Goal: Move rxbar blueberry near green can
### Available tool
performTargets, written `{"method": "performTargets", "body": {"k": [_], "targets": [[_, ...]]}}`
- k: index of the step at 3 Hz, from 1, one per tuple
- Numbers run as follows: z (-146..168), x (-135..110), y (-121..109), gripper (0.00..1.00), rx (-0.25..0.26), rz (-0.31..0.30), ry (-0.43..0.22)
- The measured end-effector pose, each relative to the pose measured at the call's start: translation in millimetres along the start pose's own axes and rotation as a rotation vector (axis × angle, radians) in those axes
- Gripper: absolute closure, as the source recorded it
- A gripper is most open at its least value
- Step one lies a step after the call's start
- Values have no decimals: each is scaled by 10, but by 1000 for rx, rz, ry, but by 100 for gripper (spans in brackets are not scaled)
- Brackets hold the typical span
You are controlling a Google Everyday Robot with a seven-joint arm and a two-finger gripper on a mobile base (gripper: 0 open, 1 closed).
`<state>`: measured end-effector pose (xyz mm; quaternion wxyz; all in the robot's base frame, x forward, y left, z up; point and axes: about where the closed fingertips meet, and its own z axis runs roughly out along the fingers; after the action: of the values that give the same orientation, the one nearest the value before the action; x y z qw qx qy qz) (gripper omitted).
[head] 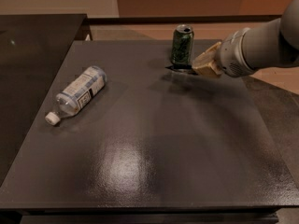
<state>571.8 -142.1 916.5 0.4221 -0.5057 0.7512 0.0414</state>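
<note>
Pincer: tan pincer (200, 67) is letting go of the flat navy rxbar blueberry wrapper (178, 69).
Risk: wrapper's tip could topple the upright green can (181, 45) just beside it.

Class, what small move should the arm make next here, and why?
Probably open wider and back away: the gripper is already letting go of the rxbar blueberry right beside the base of the green can.

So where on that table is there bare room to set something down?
The whole front half is bare, and so is the middle between the bottle and green can. It is crowded only at the back right, where the end effector is letting go of the rxbar blueberry beside the can.
</note>
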Motion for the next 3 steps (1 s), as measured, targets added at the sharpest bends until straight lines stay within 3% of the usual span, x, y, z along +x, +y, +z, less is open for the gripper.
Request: {"method": "performTargets", "body": {"k": [1, 3], "targets": [[166, 32, -102, 58, -1, -1, -5], [173, -4, -82, 12, -4, -7, -7]]}}
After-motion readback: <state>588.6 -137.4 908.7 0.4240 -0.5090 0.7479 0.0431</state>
